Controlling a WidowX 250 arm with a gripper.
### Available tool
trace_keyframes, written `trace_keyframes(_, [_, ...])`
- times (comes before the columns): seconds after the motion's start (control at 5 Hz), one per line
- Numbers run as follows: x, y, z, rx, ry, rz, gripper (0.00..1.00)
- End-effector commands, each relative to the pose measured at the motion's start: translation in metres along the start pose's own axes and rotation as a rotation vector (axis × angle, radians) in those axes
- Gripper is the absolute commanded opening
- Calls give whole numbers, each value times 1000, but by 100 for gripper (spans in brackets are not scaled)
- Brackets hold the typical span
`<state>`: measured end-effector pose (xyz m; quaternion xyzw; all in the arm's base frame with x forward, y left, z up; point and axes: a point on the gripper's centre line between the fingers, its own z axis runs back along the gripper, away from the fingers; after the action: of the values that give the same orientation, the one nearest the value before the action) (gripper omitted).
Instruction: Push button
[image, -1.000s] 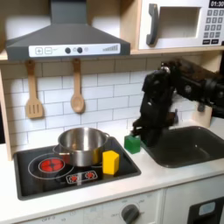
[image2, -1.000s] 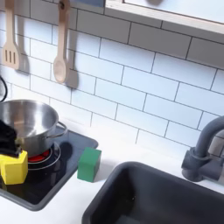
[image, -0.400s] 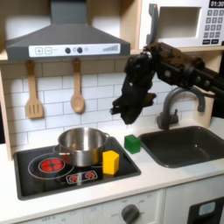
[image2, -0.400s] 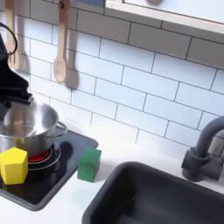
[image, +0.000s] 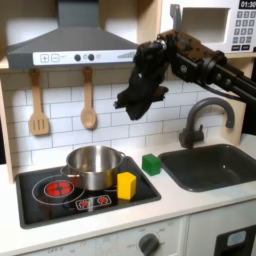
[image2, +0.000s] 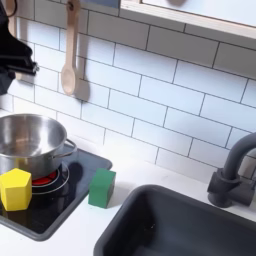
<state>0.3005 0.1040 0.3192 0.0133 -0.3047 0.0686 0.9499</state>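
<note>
Your gripper (image: 128, 100) hangs in mid-air in front of the white tiled wall, above and to the right of the steel pot (image: 93, 165) in the first exterior view, just below the right end of the grey range hood (image: 75, 42). It reads as a dark mass there, and in the second exterior view it is a sliver at the upper left edge; you cannot tell from either how the jaws stand.

The likeliest targets are the small dark buttons (image: 79, 57) in a row on the hood's front panel, up and to the left of the gripper in the first exterior view. Other knobs sit on the cabinet front (image: 148, 243) below the stove, so the choice is a judgement.

Treat a hood button as a stiff, small plastic part fixed in a rigid panel: there is nothing to take hold of. You press it, ideally with closed fingertips, square onto its face. It likely needs little force and has short travel; come in off-centre or at an angle and the tip may skid onto the panel.

Keep clear of the wooden spoon (image: 88, 108) and spatula (image: 38, 115) hanging on the wall below the hood. The yellow block (image: 126, 184) and green block (image: 151, 164) lie well below.
</note>
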Motion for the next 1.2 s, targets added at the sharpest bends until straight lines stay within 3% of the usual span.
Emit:
trace_keyframes(0.0, [24, 8, 10, 15, -145, -24, 0])
trace_keyframes(0.2, [32, 18, 9, 49, -209, -33, 0])
trace_keyframes(0.6, [53, 33, 18, 72, -338, -39, 0])
trace_keyframes(0.8, [57, 33, 11, 53, -349, -36, 0])
trace_keyframes(1.0, [67, 34, 13, 52, -371, -37, 0])
